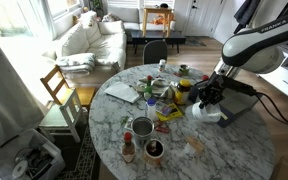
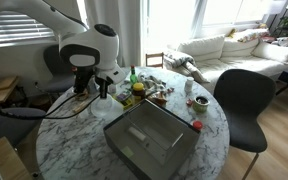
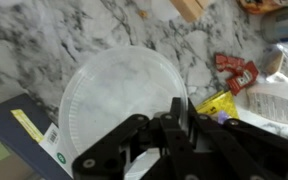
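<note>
In the wrist view a round translucent white plastic tub is held above the marble table point(image 3: 44, 40). My gripper point(image 3: 177, 108) stands over its right edge, with the black fingers point(image 3: 189, 125) pinched together on the rim. In an exterior view the gripper point(image 1: 207, 98) points down at the white tub point(image 1: 203, 114) near the table's right side. In an exterior view from the opposite side, the gripper point(image 2: 102, 86) hangs low over the clutter at the table's far left. The tub's near part is hidden behind the fingers.
A yellow packet point(image 3: 216, 103), red sauce packets point(image 3: 236, 72) and the dark blue side of the grey tray show round the tub. Bottles and cups point(image 1: 144, 130) crowd the table's middle. A grey tray point(image 2: 149, 140) sits at the front, with a black chair point(image 2: 246, 100) beside the table.
</note>
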Controlling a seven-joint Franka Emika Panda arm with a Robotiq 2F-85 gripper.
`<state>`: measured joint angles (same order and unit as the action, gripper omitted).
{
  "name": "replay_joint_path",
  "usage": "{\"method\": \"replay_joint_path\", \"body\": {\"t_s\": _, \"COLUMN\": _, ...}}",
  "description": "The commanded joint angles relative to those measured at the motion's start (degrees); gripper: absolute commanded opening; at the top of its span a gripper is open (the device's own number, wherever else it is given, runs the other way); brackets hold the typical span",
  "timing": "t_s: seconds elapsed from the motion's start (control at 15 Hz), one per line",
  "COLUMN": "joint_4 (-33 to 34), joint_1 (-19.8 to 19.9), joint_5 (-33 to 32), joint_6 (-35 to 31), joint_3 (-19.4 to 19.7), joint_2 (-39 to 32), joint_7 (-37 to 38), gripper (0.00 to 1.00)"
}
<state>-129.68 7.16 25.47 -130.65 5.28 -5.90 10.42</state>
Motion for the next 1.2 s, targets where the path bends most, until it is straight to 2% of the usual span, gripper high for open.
{"method": "replay_joint_path", "body": {"t_s": 0.0, "joint_4": 1.20, "joint_1": -1.70, "joint_5": -9.66, "joint_6": 10.63, "joint_3": -0.28, "joint_2": 1.82, "joint_7": 4.26, "gripper": 0.02}}
{"method": "replay_joint_path", "body": {"t_s": 0.4, "joint_4": 7.83, "joint_1": -4.66, "joint_5": -18.65, "joint_6": 25.67, "joint_3": -2.75, "joint_2": -2.64, "joint_7": 2.37, "gripper": 0.02}}
{"method": "replay_joint_path", "body": {"t_s": 0.47, "joint_4": 8.64, "joint_1": -5.20, "joint_5": -20.09, "joint_6": 26.94, "joint_3": -3.06, "joint_2": -3.84, "joint_7": 3.07, "gripper": 0.04}}
{"method": "replay_joint_path", "body": {"t_s": 0.53, "joint_4": 9.20, "joint_1": -5.63, "joint_5": -20.87, "joint_6": 27.49, "joint_3": -3.31, "joint_2": -5.00, "joint_7": 2.91, "gripper": 0.02}}
{"method": "replay_joint_path", "body": {"t_s": 0.8, "joint_4": 10.72, "joint_1": -6.66, "joint_5": -23.34, "joint_6": 27.67, "joint_3": -3.44, "joint_2": -9.29, "joint_7": 2.70, "gripper": 0.02}}
{"method": "replay_joint_path", "body": {"t_s": 0.87, "joint_4": 11.12, "joint_1": -6.93, "joint_5": -23.59, "joint_6": 27.39, "joint_3": -3.44, "joint_2": -9.94, "joint_7": 3.01, "gripper": 0.23}}
{"method": "replay_joint_path", "body": {"t_s": 1.13, "joint_4": 12.17, "joint_1": -7.32, "joint_5": -24.18, "joint_6": 28.04, "joint_3": -3.10, "joint_2": -9.22, "joint_7": 3.90, "gripper": 0.52}}
